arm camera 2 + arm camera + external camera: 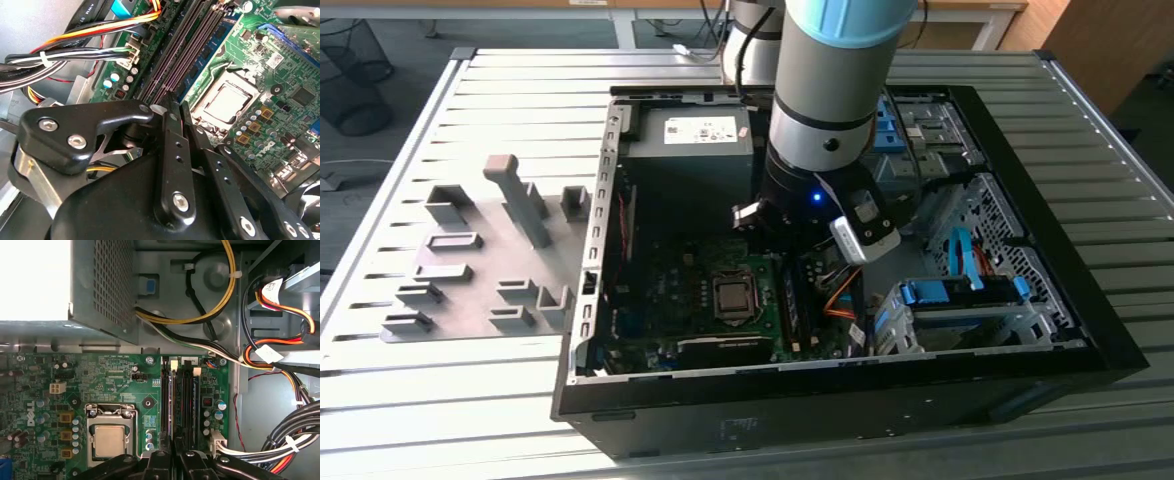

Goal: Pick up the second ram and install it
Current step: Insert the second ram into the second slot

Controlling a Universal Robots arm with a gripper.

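Note:
The second ram (pixel 172 405) is a thin blue stick standing on edge in a slot of the green motherboard (pixel 115 380), next to the processor socket. In the second wrist view the second ram (pixel 200 55) runs away from my fingertips along the dark slots. My gripper (pixel 173 447) is shut on its near part; the two black fingers (pixel 167 150) leave only a narrow slit in line with the stick. In the exterior view the arm (pixel 827 130) reaches down into the open computer case (pixel 1067 330), its wrist hiding the fingers.
Another blue stick (pixel 196 405) stands two slots over. The power supply box (pixel 100 285) lies past the slots' far end. Cable bundles (pixel 280 370) crowd the side away from the socket (pixel 111 437). Grey fixture blocks (pixel 480 260) stand outside the case, blue drive latches (pixel 961 290) inside.

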